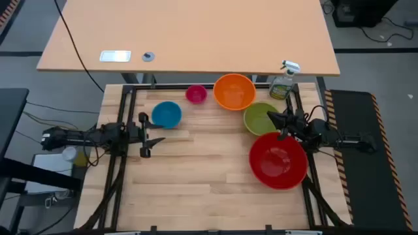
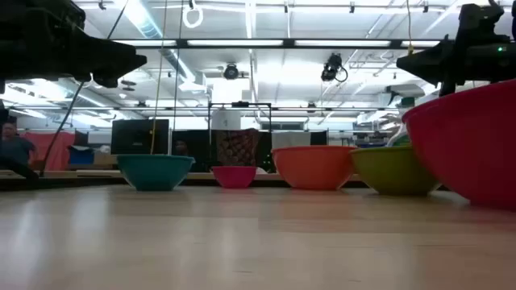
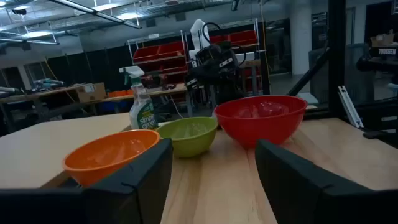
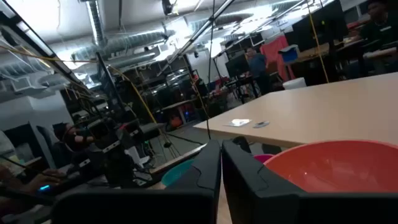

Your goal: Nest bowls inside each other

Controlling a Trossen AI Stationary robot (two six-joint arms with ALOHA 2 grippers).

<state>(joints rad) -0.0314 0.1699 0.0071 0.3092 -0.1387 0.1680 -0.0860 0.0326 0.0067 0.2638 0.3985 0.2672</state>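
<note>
1. Pale wood planks make up the tabletop [image 1: 196, 176] I am working over, framed by dark rails, with a larger tan desk [image 1: 189, 32] filling the upper part of the high view.
2. All five bowls sit separately, none nested yet, strung in an arc across the upper middle to right of that frame.
3. From left to right I see the blue bowl [image 1: 166, 114], the pink bowl [image 1: 196, 94], the orange bowl [image 1: 234, 91], the green bowl [image 1: 260, 118] and the red bowl [image 1: 278, 159] at right centre.
4. Red and orange each touch or nearly touch green; I cannot tell which. The others stand apart.
5. My left tool [image 1: 147, 137] hangs at left centre, just below the blue bowl, its fingers partly open and holding nothing. I judge it is staged there to reach the small bowls.
6. My right tool [image 1: 274, 119] sits over the green bowl by the red bowl's far rim, fingers pressed together and empty. The right wrist view shows the orange bowl close by.
7. A spray bottle [image 1: 283, 83] stands at the tabletop's upper right corner, beside the orange bowl, outside the job.
8. Since red is largest, I judge it should stay put as the base and receive orange next.
</note>
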